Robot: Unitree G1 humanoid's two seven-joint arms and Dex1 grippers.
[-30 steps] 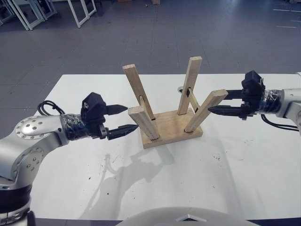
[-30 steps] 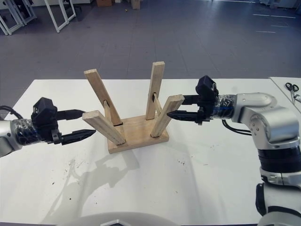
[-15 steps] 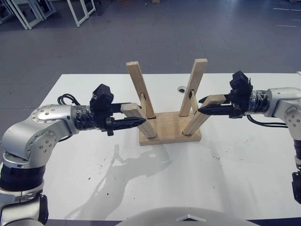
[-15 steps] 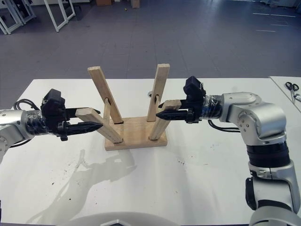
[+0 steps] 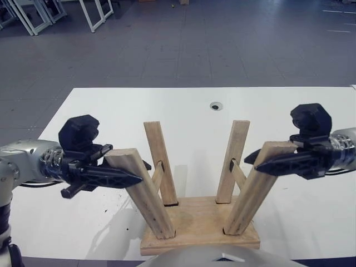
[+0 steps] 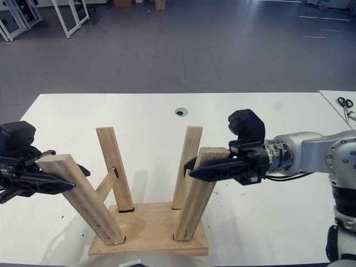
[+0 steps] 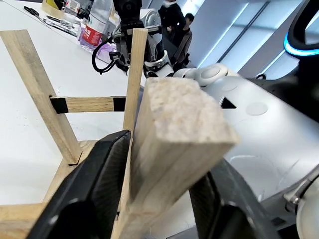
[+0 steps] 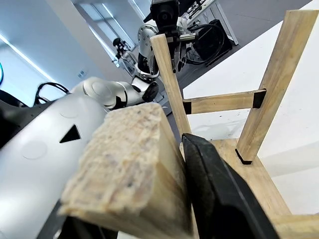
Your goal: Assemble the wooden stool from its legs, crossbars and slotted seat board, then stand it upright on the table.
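Left eye view: stool (image 5: 194,225) is held upside down just above the white table (image 5: 111,111), seat board (image 5: 200,238) flat at the near edge, four legs pointing up and splayed outward. At the left, the left gripper (image 5: 144,172) lies level, jaws clamped around the top of the near left leg (image 5: 147,203). At the right, the right gripper (image 5: 251,163) lies level, jaws clamped around the top of the near right leg (image 5: 250,194). Behind them are the far left leg (image 5: 161,161) and far right leg (image 5: 233,158), tied to the near legs by the left crossbar (image 5: 157,175) and right crossbar (image 5: 239,175). A round cable hole (image 5: 215,105) sits in the table well behind the stool. Right eye view: same layout; the board appears to be lifted off the table, though its underside is hidden, so a gap is probable rather than sure. Scissors (image 6: 346,103) lie on a neighbouring surface at far right. Left wrist view: rough end grain of the near left leg sits between two black fingers (image 7: 94,184), both pressed to its sides; beyond, the right crossbar runs between the two right legs, and the other arm's gripper is on one leg top. A bottle (image 7: 97,25) stands in the background. Right wrist view: end grain of the near right leg against a black finger (image 8: 219,189); the left crossbar spans the two left legs beyond.
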